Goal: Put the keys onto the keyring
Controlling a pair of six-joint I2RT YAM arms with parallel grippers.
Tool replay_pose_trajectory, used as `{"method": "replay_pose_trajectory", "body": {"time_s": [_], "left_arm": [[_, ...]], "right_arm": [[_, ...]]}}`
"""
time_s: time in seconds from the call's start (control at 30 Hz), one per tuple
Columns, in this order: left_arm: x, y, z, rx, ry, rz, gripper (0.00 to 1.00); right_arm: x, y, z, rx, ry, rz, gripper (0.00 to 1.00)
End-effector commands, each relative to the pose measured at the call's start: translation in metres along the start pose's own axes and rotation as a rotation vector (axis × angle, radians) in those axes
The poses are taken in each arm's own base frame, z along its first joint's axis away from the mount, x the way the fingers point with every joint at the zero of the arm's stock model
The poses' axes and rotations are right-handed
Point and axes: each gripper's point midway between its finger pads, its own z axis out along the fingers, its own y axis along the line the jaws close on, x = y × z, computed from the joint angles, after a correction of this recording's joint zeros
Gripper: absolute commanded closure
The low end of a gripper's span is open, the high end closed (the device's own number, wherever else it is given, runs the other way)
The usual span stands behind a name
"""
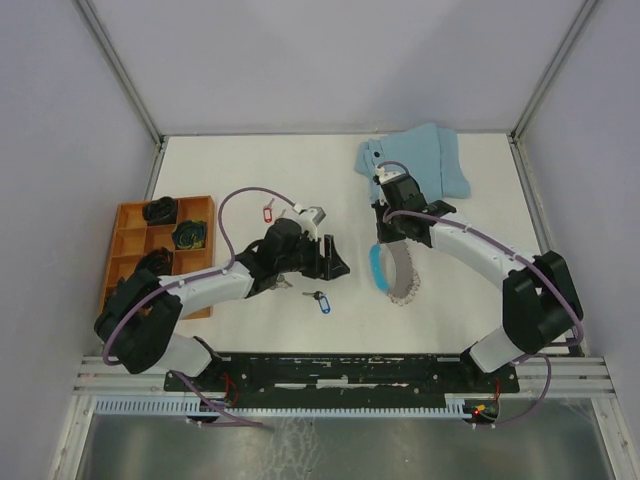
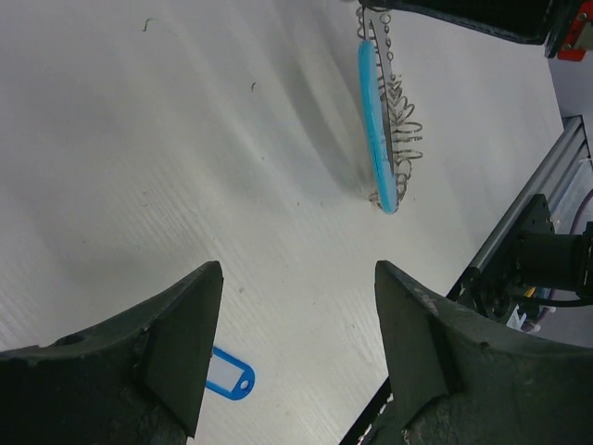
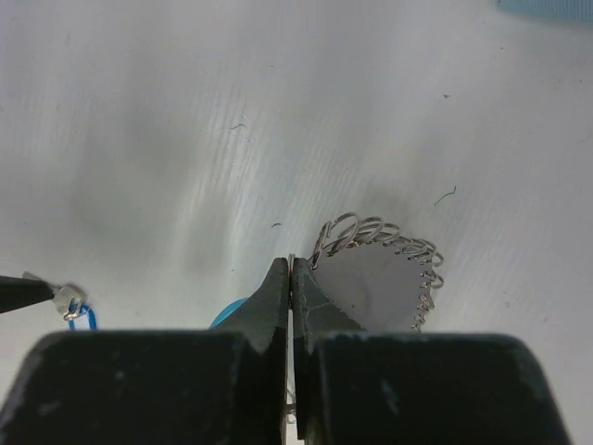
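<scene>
1. keyring: centre-right of top view, wire pinched in right gripper, jaws together.
2. left gripper: jaws apart, empty, above blue-tag key.

I judged: grip tag, leave key's hole clear.

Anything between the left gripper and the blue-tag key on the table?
Nothing visible. The left gripper is open above the table, and the blue-tag key lies uncovered close by, toward the arm bases. The keyring hangs off to the side, held in the shut right gripper.
</scene>
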Motion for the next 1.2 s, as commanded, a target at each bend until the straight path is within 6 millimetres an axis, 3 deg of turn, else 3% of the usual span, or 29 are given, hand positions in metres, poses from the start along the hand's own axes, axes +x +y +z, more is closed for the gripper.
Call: {"method": "replay_pose_trajectory", "body": {"time_s": [0.0, 0.27, 0.57, 0.9, 1.17], "left_arm": [[-0.042, -0.036, 0.005, 0.138, -0.121, 0.036, 0.27], [-0.053, -0.063, 0.017, 0.271, -0.134, 0.015, 0.27], [-0.061, -0.069, 0.037, 0.296, -0.139, 0.01, 0.31], [-0.06, -0.064, 0.04, 0.286, -0.14, 0.04, 0.41], [-0.062, -0.07, 0.044, 0.322, -0.142, 0.059, 0.51]], "right_arm": [[-0.016, 0.013, -0.021, -0.073, -0.051, -0.023, 0.99], [-0.023, 0.03, -0.034, -0.166, -0.095, 0.022, 0.99], [-0.023, 0.043, -0.044, -0.243, -0.114, 0.024, 0.99], [-0.027, 0.053, -0.055, -0.298, -0.117, 0.027, 0.99], [-0.025, 0.058, -0.052, -0.311, -0.108, 0.049, 0.99]]}}
